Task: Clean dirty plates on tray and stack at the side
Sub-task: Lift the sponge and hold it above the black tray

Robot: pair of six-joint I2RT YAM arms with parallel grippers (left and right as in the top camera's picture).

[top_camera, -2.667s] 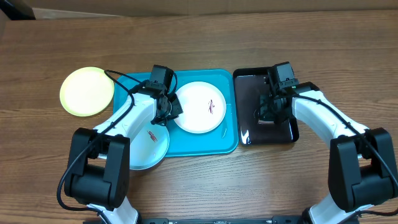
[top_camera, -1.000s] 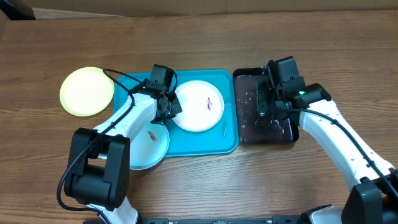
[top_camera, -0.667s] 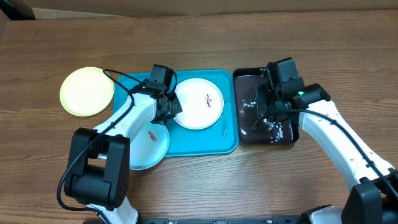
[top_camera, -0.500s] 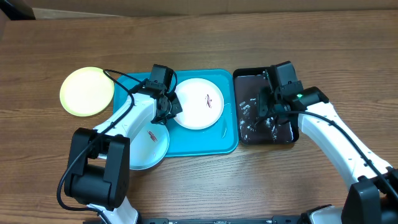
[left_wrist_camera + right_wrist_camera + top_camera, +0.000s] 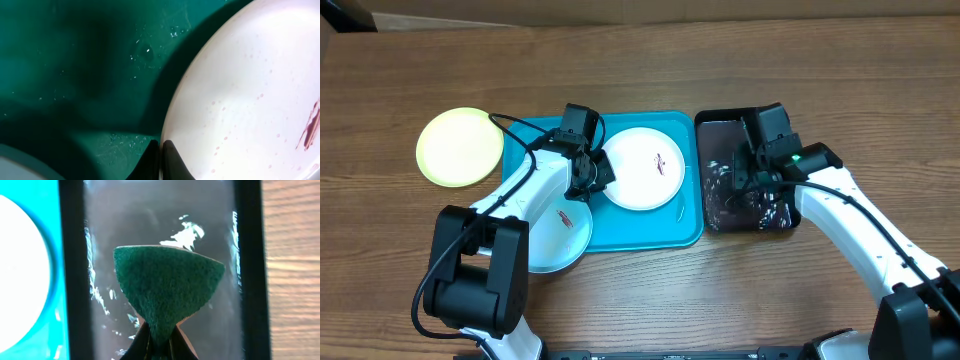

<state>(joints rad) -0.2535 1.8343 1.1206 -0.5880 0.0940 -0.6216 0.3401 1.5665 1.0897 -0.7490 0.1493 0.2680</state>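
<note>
Our left claw [image 5: 159,152] pinches the rim of a round white plastic plate [image 5: 240,95] on the turquoise plastic tray [image 5: 75,60]. Our right claw [image 5: 159,339] grips a green sponge [image 5: 167,285] over a glossy black tray [image 5: 74,280].

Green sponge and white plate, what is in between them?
Right wrist view: between the green sponge and the white plate lie the wet black tray and its rim, then a strip of turquoise tray.
</note>
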